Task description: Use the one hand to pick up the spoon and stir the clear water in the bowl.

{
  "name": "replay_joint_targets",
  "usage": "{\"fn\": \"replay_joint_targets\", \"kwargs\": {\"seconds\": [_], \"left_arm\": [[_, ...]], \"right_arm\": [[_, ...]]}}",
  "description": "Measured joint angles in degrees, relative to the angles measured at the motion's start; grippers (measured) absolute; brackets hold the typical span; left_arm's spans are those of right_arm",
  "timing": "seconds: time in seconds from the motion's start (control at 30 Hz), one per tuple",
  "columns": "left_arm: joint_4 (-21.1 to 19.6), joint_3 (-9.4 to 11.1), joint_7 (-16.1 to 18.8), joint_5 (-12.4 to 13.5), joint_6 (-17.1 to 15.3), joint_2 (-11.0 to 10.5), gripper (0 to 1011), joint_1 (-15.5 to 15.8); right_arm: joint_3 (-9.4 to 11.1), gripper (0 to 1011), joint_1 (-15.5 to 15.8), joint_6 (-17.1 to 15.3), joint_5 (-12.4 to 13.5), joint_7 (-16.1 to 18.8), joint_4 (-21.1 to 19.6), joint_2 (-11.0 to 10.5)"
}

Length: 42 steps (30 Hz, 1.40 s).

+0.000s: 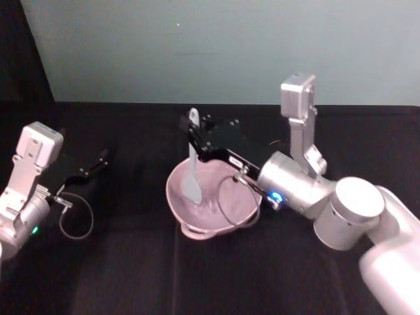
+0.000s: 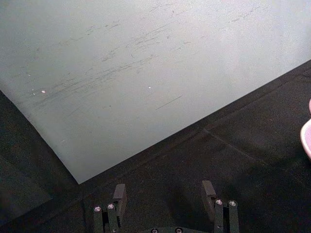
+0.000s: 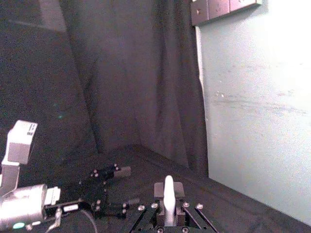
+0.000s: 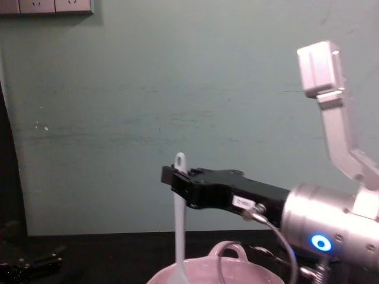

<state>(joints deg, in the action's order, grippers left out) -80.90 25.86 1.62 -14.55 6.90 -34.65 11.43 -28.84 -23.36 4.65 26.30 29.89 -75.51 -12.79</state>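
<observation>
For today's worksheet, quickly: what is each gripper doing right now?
Black left gripper: open, holding nothing.
Black right gripper: shut on the slim white plastic spoon, head down in the wide pale pink ceramic bowl.

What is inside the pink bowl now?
The spoon, head down, handle upright in the right tool. Water cannot be made out; a cable covers part of the bowl. The left tool rests aside, open.

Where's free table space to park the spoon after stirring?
Free: the table in front of the bowl, and the strip between bowl and left gripper. Crowded: the bowl's right side, where the right arm and its cable reach over it.
</observation>
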Motion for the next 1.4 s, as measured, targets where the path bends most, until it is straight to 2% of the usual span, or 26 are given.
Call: {"fn": "replay_joint_targets", "kwargs": {"seconds": [0.2, 0.33, 0.6, 0.87, 1.07, 1.4], "left_arm": [[0.0, 0.0, 0.0, 0.0, 0.0, 0.0, 1011, 0.0], [0.0, 0.0, 0.0, 0.0, 0.0, 0.0, 1011, 0.0], [0.0, 0.0, 0.0, 0.0, 0.0, 0.0, 1011, 0.0], [0.0, 0.0, 0.0, 0.0, 0.0, 0.0, 1011, 0.0], [0.0, 0.0, 0.0, 0.0, 0.0, 0.0, 1011, 0.0], [0.0, 0.0, 0.0, 0.0, 0.0, 0.0, 1011, 0.0]], "right_arm": [[-0.55, 119, -3.95, 1.05, -0.38, 0.89, 5.38, 2.06], [-0.27, 120, -5.41, 1.58, -0.5, 0.9, 7.58, 2.66], [1.61, 120, -6.1, 2.23, -0.41, 0.21, 8.96, 2.29], [3.81, 120, -3.68, 1.89, -0.1, -1.49, 5.86, -0.02], [5.42, 119, 0.05, 0.74, 0.02, -2.9, 1.15, -2.55], [6.22, 120, 4.74, -0.18, 0.28, -3.81, -4.67, -4.52]]}}
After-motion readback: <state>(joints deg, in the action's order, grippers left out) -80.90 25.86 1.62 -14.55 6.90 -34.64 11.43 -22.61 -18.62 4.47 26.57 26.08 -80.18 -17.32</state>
